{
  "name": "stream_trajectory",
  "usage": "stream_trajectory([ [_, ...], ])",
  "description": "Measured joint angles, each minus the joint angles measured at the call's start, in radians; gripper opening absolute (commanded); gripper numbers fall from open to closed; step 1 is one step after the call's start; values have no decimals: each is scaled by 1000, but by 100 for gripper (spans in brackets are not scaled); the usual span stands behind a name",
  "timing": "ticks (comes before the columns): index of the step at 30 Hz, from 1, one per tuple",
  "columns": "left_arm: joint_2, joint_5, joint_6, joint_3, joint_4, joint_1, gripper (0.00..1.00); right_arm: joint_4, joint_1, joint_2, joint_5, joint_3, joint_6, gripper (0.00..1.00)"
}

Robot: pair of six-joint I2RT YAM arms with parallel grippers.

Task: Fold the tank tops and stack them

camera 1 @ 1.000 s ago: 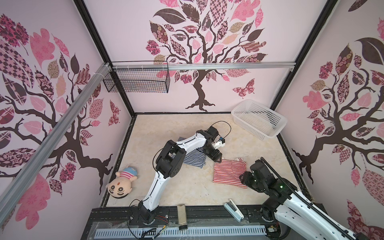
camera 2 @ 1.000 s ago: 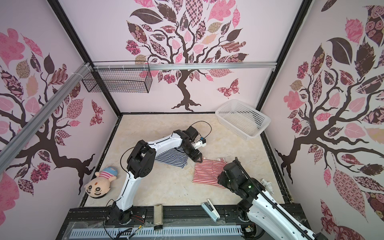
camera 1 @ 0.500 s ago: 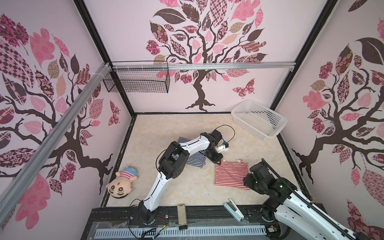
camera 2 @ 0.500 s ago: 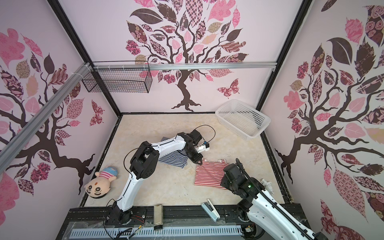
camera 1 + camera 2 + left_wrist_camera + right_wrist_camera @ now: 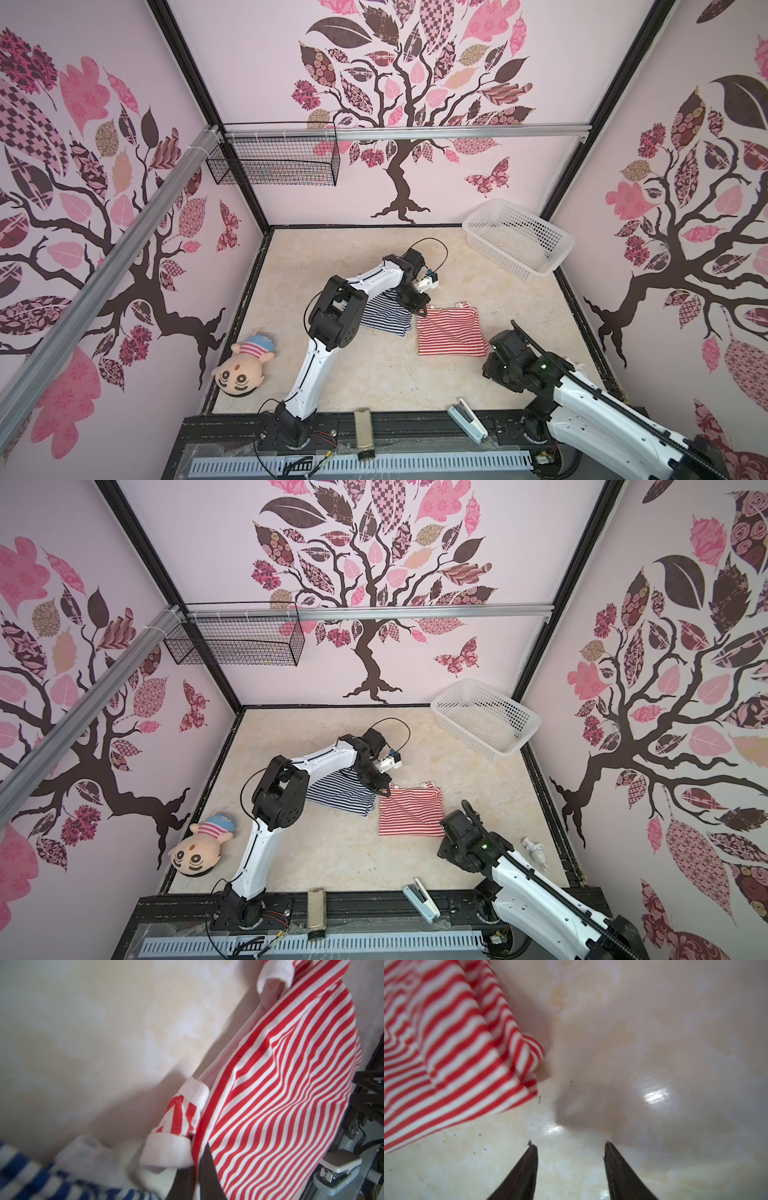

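While both lie on the beige counter [image 5: 353,374], the red-and-white tank top [image 5: 451,334] is spread flat near the middle, straps on the far side; the navy-and-white tank top [image 5: 386,318] lies spread out just beside it, partly under the left arm [image 5: 332,316]. Left arm reaches forward, left pincer [image 5: 197,1151] clamped on the red top's strap-side corner. Right arm [image 5: 519,365] hunched low by the hem corner, right pincer [image 5: 568,1144] parted over bare counter, holding nothing

Marbled tabletop [image 5: 353,374], navy top [image 5: 386,318], red top [image 5: 451,336] (just beside), doll [image 5: 243,368], basket [image 5: 498,253]
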Motion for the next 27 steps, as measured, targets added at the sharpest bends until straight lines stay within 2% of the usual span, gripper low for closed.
stream_trajectory([
  [7, 0, 1, 14, 14, -17, -10, 0, 151, -15, 87, 0, 2, 15, 56],
  [10, 6, 2, 19, 14, -21, -21, 0, 215, -83, 114, -29, 5, 9, 56],
  [14, 17, 3, 21, 20, -23, -23, 0, 286, -237, 132, -117, 4, -16, 56],
  [17, 18, 3, 21, 29, -28, -23, 0, 319, -301, 165, -154, 4, -39, 56],
  [24, 28, 0, 21, 48, -30, -23, 0, 439, -310, 274, -229, 21, -68, 55],
  [27, 34, 0, 21, 51, -30, -22, 0, 480, -310, 303, -244, 24, -73, 50],
])
